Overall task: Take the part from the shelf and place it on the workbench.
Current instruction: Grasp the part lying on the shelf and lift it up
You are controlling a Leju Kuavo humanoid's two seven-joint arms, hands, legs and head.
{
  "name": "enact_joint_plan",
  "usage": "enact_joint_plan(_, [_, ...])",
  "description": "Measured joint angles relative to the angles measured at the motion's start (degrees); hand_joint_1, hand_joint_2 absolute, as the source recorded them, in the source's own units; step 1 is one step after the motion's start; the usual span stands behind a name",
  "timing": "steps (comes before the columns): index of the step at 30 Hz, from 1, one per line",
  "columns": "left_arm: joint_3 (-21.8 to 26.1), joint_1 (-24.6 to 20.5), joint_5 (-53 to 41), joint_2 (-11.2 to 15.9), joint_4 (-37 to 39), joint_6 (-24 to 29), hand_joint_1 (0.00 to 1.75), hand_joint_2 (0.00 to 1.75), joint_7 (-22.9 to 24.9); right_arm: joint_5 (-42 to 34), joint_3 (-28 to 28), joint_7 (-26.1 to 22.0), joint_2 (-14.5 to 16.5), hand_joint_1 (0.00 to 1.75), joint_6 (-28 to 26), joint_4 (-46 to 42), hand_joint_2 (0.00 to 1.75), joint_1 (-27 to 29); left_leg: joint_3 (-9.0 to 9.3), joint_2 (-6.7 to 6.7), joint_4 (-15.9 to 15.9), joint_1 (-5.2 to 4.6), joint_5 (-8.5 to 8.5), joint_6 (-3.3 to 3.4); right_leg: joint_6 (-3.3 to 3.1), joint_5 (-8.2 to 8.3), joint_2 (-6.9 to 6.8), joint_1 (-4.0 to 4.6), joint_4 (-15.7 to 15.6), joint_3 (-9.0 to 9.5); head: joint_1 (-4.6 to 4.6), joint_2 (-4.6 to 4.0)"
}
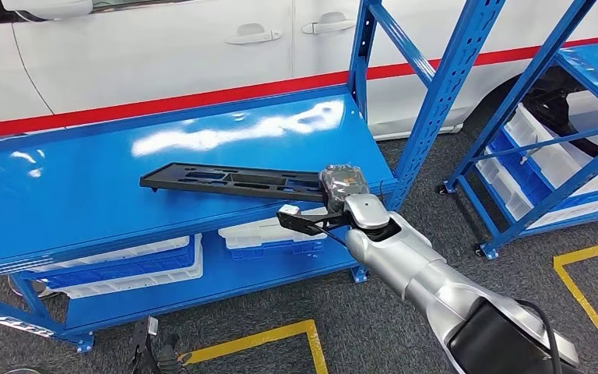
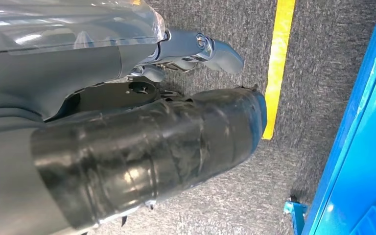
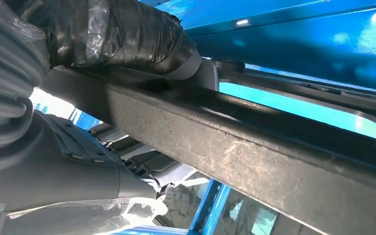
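The right hand (image 1: 341, 187) grips the black part (image 1: 230, 181) at the worktop's (image 1: 62, 202) front edge; white bins (image 1: 136, 265) sit below; the left hand's (image 2: 127, 147) state is unclear.

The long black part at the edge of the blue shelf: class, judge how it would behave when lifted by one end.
The long black part probably stays stiff: it spans the blue shelf straight, without sagging. Its open cut-outs suggest it is light for its length. Held by the right hand at one end only, it may lever downward or twist.
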Motion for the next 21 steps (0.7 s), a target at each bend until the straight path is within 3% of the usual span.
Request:
enact_joint_plan(8, [0.0,0.0,0.8,0.0,0.0,-0.4,0.00,0.00,-0.3,0.8,0.0,-1.3,-0.7,1.75,-1.7,0.0,1.75,0.2,-0.02,-0.01,0.0,-0.02,0.00,0.00,0.01,0.01,-0.06,-0.02,0.0,0.01,0.00,0.00])
enact_joint_plan(21, [0.2,0.3,2.7,0.0,0.0,-0.8,0.00,0.00,-4.6,5.6,-0.1,-5.7,-0.9,1.75,-14.5,-7.7,1.75,-1.5,-0.57,0.00,0.0,-0.01,0.07,-0.04,-0.08,0.17,-0.03,0.00,0.1,-0.61,0.00,0.00])
